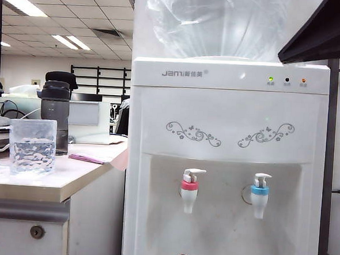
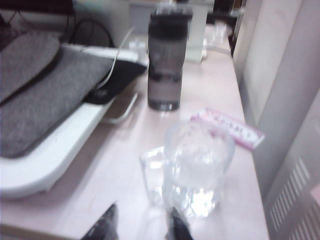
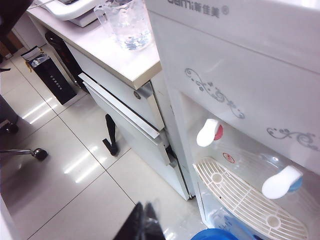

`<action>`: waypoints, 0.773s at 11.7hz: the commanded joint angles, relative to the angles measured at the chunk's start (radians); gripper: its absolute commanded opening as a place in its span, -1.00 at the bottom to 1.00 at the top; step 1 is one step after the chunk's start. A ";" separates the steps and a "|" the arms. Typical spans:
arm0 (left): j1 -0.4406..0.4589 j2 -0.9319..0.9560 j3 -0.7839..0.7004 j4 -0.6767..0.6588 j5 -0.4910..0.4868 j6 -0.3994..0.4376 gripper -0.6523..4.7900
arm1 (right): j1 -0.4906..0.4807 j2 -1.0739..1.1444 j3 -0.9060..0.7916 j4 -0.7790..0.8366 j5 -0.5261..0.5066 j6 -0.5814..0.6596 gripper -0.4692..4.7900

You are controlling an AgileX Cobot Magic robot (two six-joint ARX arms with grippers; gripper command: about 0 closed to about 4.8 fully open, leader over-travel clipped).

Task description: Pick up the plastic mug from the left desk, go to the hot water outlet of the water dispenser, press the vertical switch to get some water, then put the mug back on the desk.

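The clear plastic mug [image 1: 33, 145] stands upright on the left desk [image 1: 68, 182] with some water in it, its loop handle turned away from the water dispenser [image 1: 228, 119]. In the left wrist view my left gripper [image 2: 142, 227] is open just short of the mug [image 2: 197, 170], with only blurred desk top between its dark fingertips. The hot water outlet [image 1: 189, 192] with its pink-red collar carries the vertical switch [image 1: 195, 172] on top. My right gripper [image 3: 144, 225] is shut and empty above the floor, in front of the dispenser. Only the right gripper shows in the exterior view.
A dark grey lidded tumbler [image 1: 56, 106] and a pink packet [image 2: 232, 128] sit on the desk behind the mug, next to a grey-padded white tray [image 2: 40, 100]. The blue-collared tap [image 1: 259, 193] is right of the hot one. A black bag [image 3: 50, 75] and a chair wheel [image 3: 39, 153] are on the floor.
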 commanded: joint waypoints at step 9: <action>0.286 -0.710 -0.168 -0.506 0.309 0.000 -0.27 | 0.000 -0.002 0.003 0.014 -0.002 0.003 -0.84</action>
